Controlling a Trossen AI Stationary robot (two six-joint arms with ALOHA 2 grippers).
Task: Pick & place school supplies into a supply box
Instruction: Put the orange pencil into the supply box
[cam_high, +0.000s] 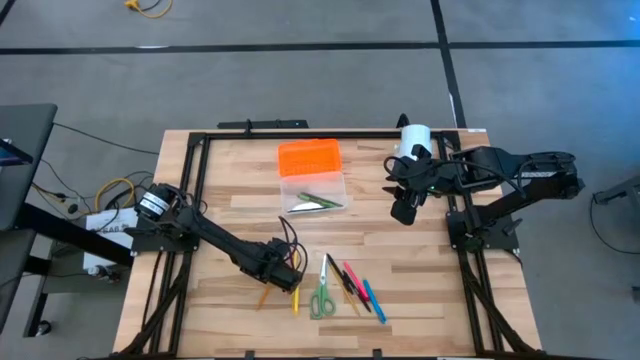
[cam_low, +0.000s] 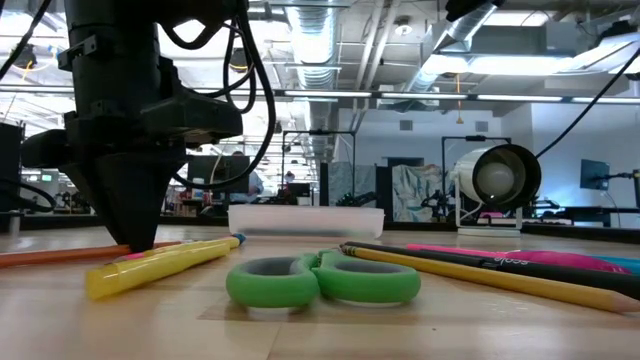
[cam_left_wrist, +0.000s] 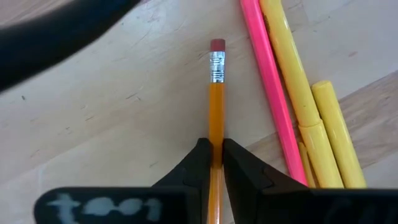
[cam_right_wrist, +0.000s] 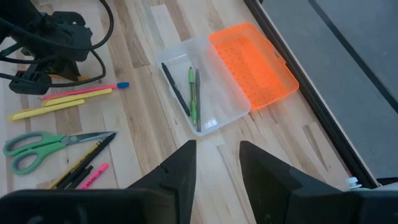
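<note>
A: Left gripper is pinched on the orange pencil, which lies flat on the tabletop beside the scissors. That thin grip could slip on the lift.

B: Supply box sits open with three pens inside. Right gripper hovers open, empty.

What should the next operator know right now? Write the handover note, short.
Left gripper: down on the table, fingers shut on the orange pencil, not lifted.
Right gripper: open, empty, waiting above the table near the supply box.
Done: box open, orange lid folded back, a few pens inside.
Left: this pencil, yellow and pink markers, green scissors, and the pens beside them.
</note>
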